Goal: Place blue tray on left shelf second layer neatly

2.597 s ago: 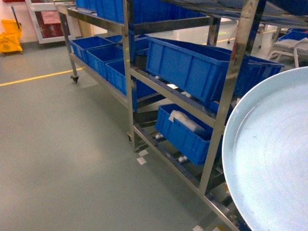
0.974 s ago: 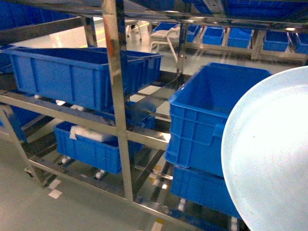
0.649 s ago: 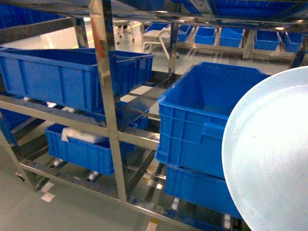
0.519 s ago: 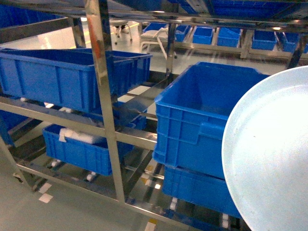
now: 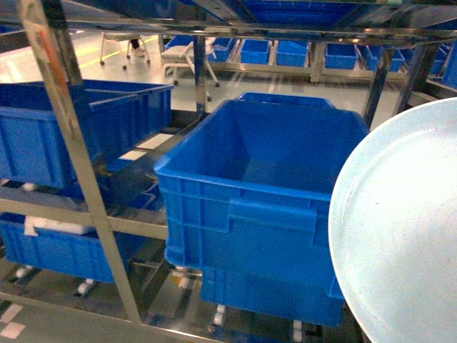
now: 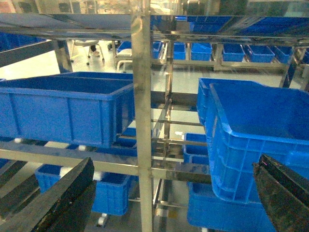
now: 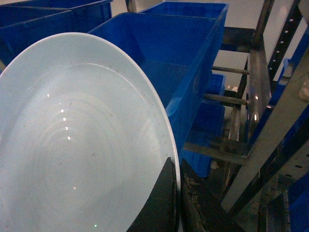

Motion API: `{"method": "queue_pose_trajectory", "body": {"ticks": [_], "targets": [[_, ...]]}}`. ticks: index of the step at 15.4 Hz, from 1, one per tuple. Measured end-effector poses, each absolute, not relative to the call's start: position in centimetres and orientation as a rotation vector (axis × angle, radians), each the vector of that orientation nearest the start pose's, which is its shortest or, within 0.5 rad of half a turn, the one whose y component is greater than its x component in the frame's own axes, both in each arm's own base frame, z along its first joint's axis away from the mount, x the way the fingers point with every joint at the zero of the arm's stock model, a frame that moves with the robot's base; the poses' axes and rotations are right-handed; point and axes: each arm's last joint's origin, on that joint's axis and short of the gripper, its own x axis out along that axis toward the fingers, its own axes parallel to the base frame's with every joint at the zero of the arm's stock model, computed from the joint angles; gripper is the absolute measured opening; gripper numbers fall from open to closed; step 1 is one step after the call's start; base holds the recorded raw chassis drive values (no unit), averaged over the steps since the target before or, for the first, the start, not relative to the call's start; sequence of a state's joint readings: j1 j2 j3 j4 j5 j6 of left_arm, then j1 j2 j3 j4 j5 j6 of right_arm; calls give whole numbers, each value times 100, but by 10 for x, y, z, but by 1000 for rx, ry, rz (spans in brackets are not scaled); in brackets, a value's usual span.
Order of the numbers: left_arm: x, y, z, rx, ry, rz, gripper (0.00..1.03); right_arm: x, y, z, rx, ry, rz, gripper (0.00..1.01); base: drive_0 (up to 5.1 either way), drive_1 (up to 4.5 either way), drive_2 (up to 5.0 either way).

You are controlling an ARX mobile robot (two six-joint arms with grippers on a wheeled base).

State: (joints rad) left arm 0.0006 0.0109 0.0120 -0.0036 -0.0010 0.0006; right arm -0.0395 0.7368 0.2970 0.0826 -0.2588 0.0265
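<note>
The blue tray (image 5: 400, 229) is a pale round dish, tilted on edge and filling the right of the head view. In the right wrist view the blue tray (image 7: 72, 145) covers the left half, and my right gripper (image 7: 177, 193) is shut on its rim, one finger on each face. The left shelf (image 5: 75, 150), a shiny steel rack, stands close ahead, and its post (image 6: 142, 121) runs down the middle of the left wrist view. My left gripper (image 6: 175, 159) is open and holds nothing, facing that post. Neither gripper shows in the head view.
A deep blue crate (image 5: 264, 186) sits on the rack straight ahead, stacked on another crate (image 5: 271, 296). More crates sit to the left (image 5: 43, 136), one lower down (image 5: 57, 246) with a white bag. Slanted steel bars (image 7: 270, 145) stand right of the tray.
The head view has shifted right along the rack and closer. The deep crate has moved from the right to the centre. The tray keeps its place, still gripped.
</note>
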Motion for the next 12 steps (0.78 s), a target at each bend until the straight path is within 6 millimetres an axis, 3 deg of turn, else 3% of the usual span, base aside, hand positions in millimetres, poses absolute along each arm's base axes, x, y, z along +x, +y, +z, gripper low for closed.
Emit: {"method": "queue_pose_trajectory", "body": {"ticks": [5, 12], "targets": [[98, 0, 166, 1, 10, -1, 98, 162, 1, 197, 80, 362, 210, 2, 14, 424, -397], [98, 0, 167, 1, 0, -3, 98, 162, 1, 197, 80, 361, 210, 2, 0, 0, 0]]}}
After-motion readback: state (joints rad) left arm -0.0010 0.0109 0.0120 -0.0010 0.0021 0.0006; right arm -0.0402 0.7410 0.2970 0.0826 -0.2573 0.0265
